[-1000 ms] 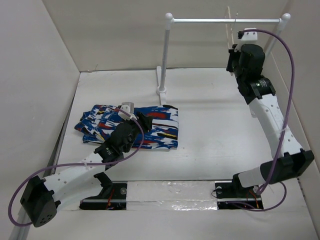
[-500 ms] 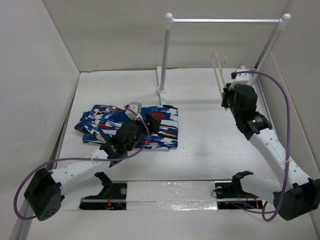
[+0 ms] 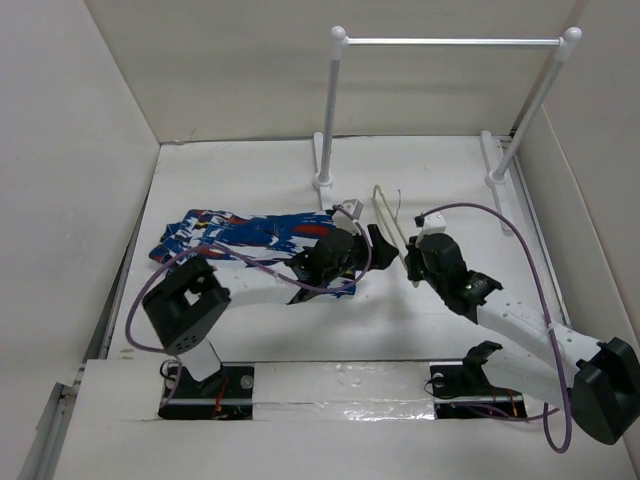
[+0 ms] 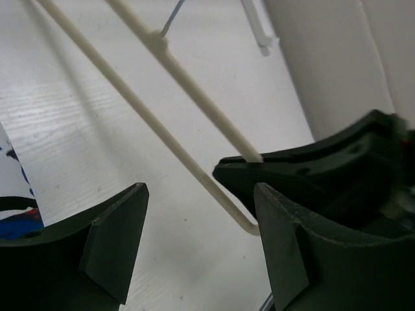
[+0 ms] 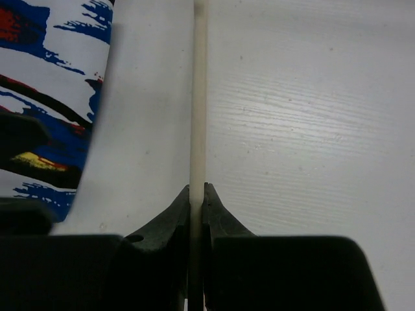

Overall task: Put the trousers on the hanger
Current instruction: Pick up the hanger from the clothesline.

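Now my right gripper is clenched tight on the thin cream hanger. A second ago I had it up at the rail, and I have since carried it down low over the middle of the table. My left gripper has swung along the trousers to their right end. Its fingers are spread wide and hold nothing, with the hanger's bars crossing just ahead of them. The trousers lie flat on the left of the table, not on the hanger yet; I judge that closing my left gripper on the hanger beside the right one comes next. Beyond, the pale wood-grain surface runs back to the white rack, with plain walls behind and on both sides.
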